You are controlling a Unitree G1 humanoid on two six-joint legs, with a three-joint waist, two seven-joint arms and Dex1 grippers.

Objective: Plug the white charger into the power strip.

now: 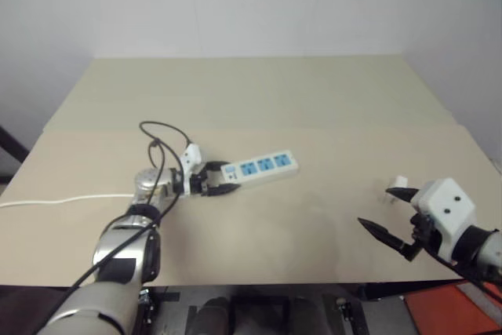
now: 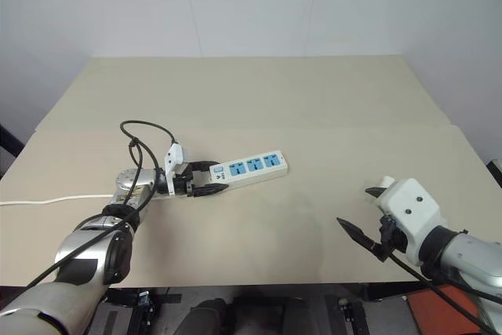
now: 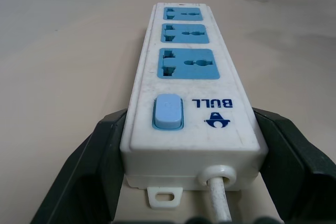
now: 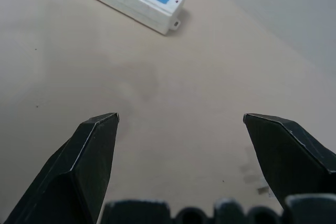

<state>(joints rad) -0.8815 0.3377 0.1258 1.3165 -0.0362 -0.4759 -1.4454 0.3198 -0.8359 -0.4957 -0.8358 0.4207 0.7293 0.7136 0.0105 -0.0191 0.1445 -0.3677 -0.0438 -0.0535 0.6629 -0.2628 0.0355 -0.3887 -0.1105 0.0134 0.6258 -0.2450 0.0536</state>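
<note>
Power strip mid-table, charger well to its right.

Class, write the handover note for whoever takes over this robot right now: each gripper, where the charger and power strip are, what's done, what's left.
Left gripper: closed around the switch end of the power strip, one finger on each long side, strip flat on the table.
Right gripper: open, empty, above the table's right front.
White charger: lying on the table beside the right gripper, not picked up.
Done: strip steadied.
Left: right gripper grasps the charger, carries it over, plugs it into one of the three free blue sockets.
</note>
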